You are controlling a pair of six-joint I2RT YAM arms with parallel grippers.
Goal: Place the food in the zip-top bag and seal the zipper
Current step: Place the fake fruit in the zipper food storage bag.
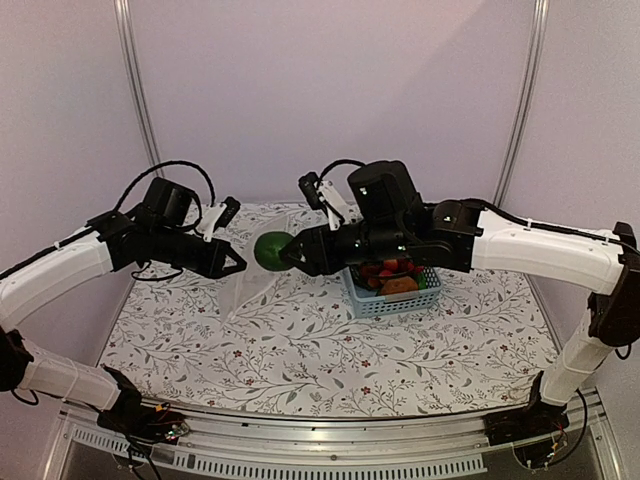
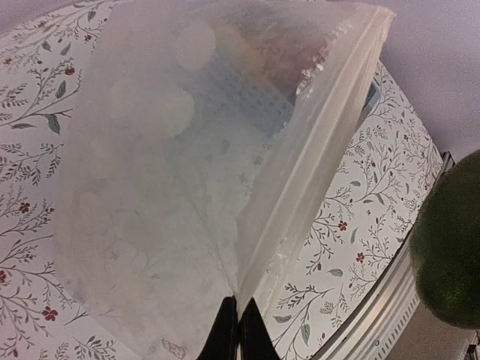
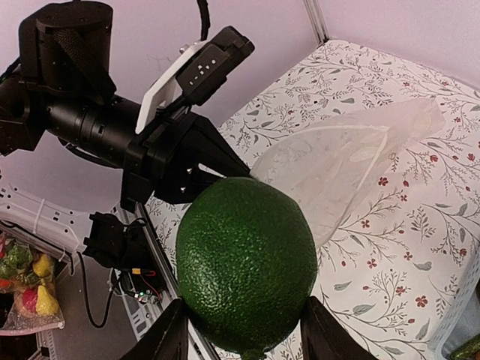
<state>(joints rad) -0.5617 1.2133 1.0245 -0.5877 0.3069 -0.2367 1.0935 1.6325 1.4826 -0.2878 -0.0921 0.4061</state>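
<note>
My right gripper (image 1: 283, 252) is shut on a round, dark green, pebbly fruit (image 1: 271, 250) and holds it in the air between the arms, close to my left gripper. In the right wrist view the green fruit (image 3: 246, 262) fills the gap between the fingers (image 3: 169, 334). My left gripper (image 1: 238, 264) is shut on the mouth edge of the clear polka-dot zip-top bag (image 1: 250, 290) and lifts that edge off the table. In the left wrist view the bag (image 2: 172, 150) hangs from the fingertips (image 2: 225, 330), with the zipper strip (image 2: 322, 142) along its right edge. More food (image 1: 392, 272) lies in the basket.
The light-blue slotted basket (image 1: 385, 303) stands right of centre on the floral tablecloth (image 1: 330, 350), under the right forearm. Purple walls with metal posts close in the back. A metal rail (image 1: 330, 445) runs along the near table edge.
</note>
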